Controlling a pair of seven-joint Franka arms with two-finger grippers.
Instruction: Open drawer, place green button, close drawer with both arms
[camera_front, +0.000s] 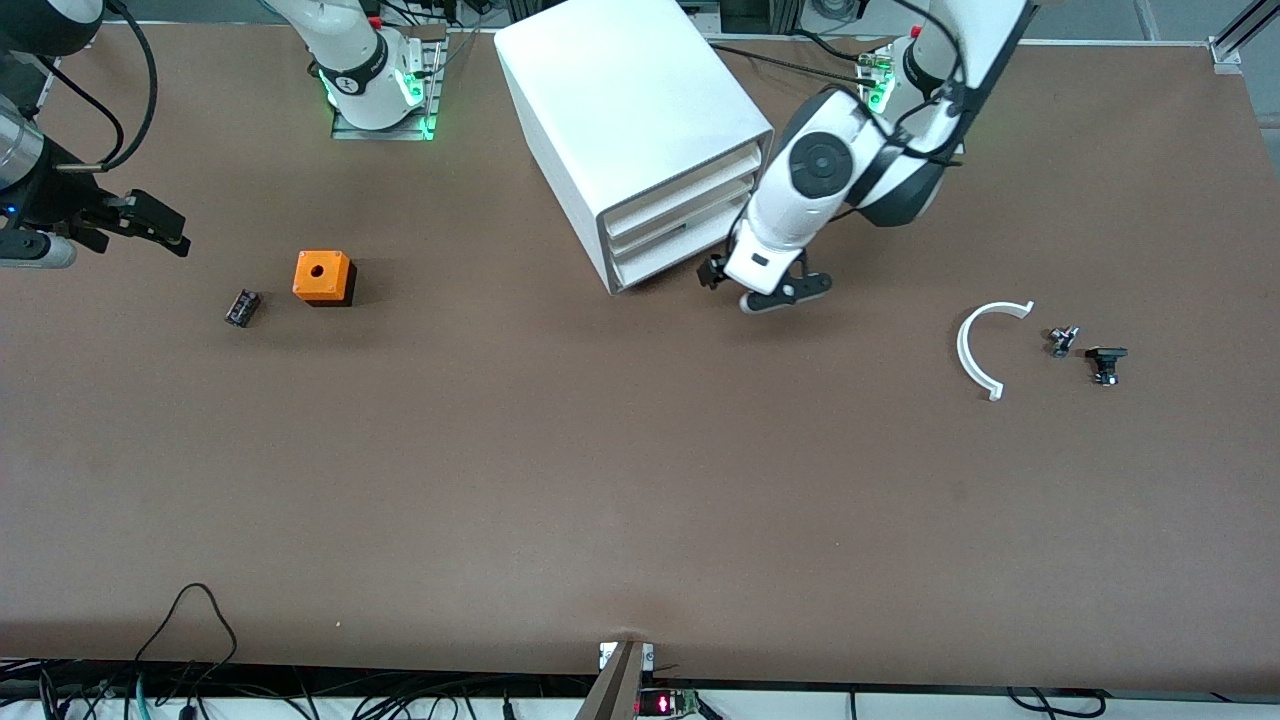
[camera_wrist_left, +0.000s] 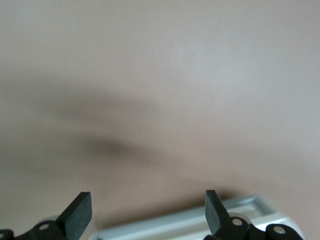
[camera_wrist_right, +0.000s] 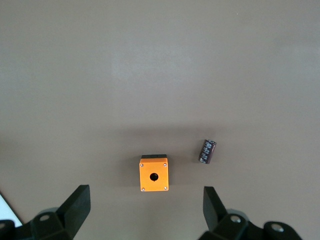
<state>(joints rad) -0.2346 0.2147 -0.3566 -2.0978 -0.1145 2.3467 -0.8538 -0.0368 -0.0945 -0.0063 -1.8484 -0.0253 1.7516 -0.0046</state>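
The white cabinet (camera_front: 630, 110) stands near the arms' bases, its three drawers facing the left arm's end. The bottom drawer (camera_front: 668, 258) looks shut or nearly so. My left gripper (camera_front: 760, 284) is open and empty, low in front of that drawer. In the left wrist view the drawer's white lip (camera_wrist_left: 190, 222) lies between the gripper's (camera_wrist_left: 147, 205) spread fingers. My right gripper (camera_front: 178, 236) is open and empty, up over the right arm's end; its wrist view (camera_wrist_right: 145, 200) looks down on the orange cube. No green-capped button can be made out.
An orange cube with a hole (camera_front: 322, 277) (camera_wrist_right: 154, 174) and a small black cylinder (camera_front: 242, 307) (camera_wrist_right: 208, 151) lie toward the right arm's end. A white arc piece (camera_front: 985, 345) and two small dark parts (camera_front: 1062, 340) (camera_front: 1105, 362) lie toward the left arm's end.
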